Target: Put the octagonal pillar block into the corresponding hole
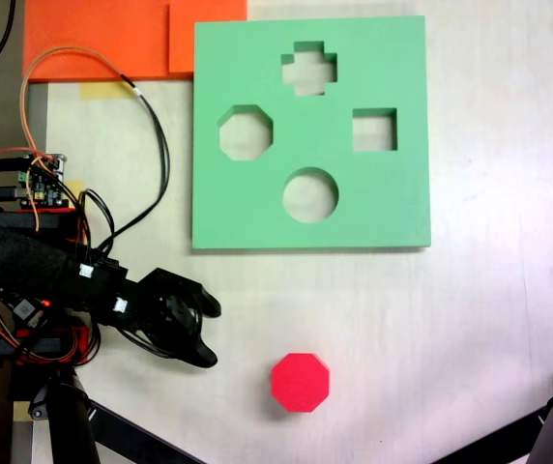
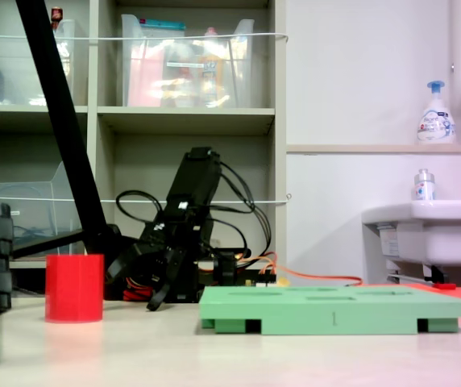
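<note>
Red hard plastic by the look of it, the block probably weighs little and keeps its shape under pressure, so pinch two opposite flat sides firmly. It stands on the table below the green board, untouched; your gripper hangs spread and empty nearby.

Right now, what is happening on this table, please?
A small robot arm is set to sort a shape. Its gripper is open and empty, beside the red octagonal block, not touching it. The block stands alone on the table, apart from the green board. The eight-sided hole, on the board's left in the first exterior view, is still empty.
</note>
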